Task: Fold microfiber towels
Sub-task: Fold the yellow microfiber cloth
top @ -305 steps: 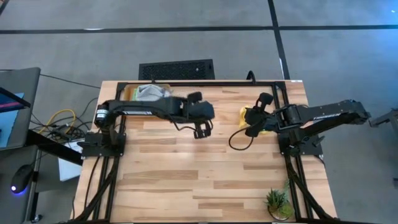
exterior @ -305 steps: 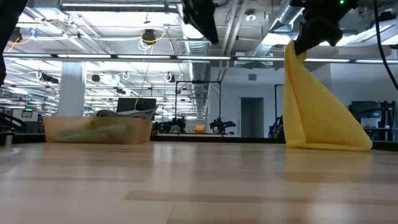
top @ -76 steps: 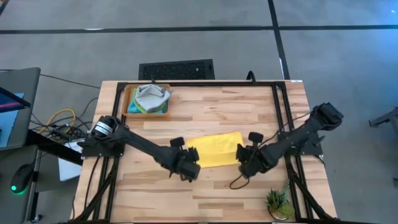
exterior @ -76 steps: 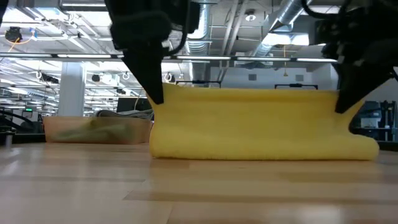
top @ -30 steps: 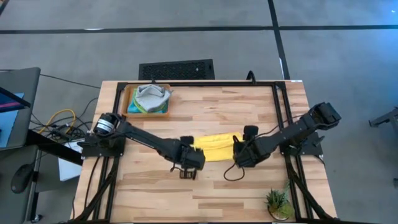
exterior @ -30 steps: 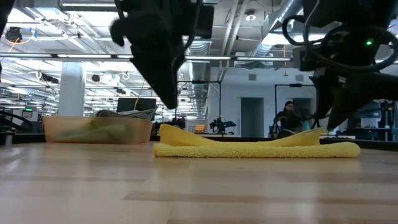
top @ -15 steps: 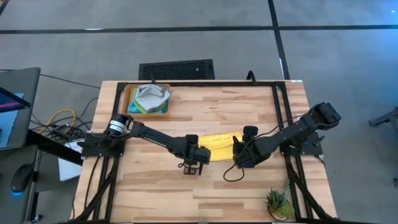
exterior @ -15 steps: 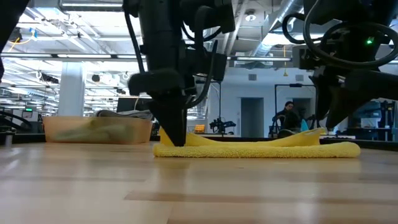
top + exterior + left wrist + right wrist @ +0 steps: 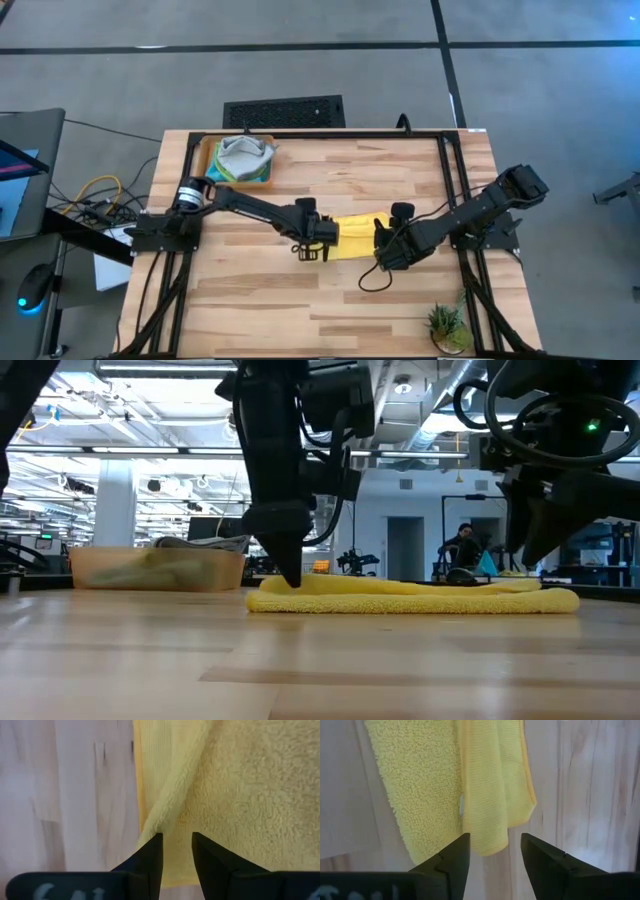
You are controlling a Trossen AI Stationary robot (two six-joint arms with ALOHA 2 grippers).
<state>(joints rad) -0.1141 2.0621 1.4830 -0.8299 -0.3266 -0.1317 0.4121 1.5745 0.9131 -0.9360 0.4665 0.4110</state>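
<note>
The yellow towel (image 9: 352,240) now lies flat, folded in a strip at the table's (image 9: 400,310) middle, both grippers having let go: the left gripper (image 9: 309,250) narrowly spread at its left end, the right gripper (image 9: 384,252) spread over its right end, so another fold likely comes next.

High view looks straight down; low view sits level at tabletop height — both wrist views hover close, all sharing the yellow towel (image 9: 355,236).
</note>
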